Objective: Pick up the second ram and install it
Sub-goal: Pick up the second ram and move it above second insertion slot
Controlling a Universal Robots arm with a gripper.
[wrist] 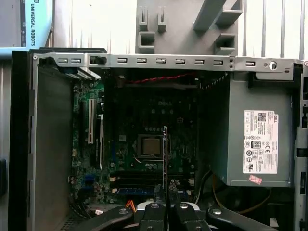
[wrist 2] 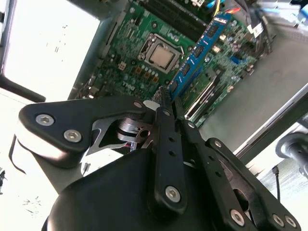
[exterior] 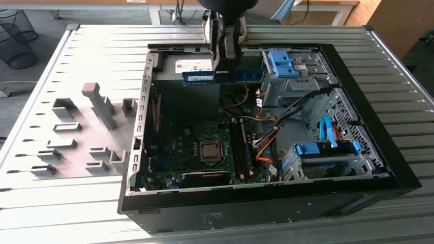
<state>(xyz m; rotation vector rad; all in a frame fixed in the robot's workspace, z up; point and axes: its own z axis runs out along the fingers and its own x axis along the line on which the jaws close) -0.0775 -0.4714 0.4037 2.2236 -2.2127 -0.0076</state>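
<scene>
1. Clamping down hard, the gripper (exterior: 224, 72) has its fingers closed on the ram (exterior: 196, 77), pinching it near mid-length.
2. Ram's up in the air, level, above the open case (exterior: 271, 201) and clear of the motherboard (exterior: 203, 147); the first wrist view catches it edge-on.
3. Labels: a white printed one sits on the grey power supply (wrist: 231, 144).
4. Case lies on a slatted grey metal table (exterior: 81, 46), grey fixture blocks (exterior: 95, 101) at the exterior view's left, a wire bin (exterior: 17, 38) on the floor beyond.
</scene>
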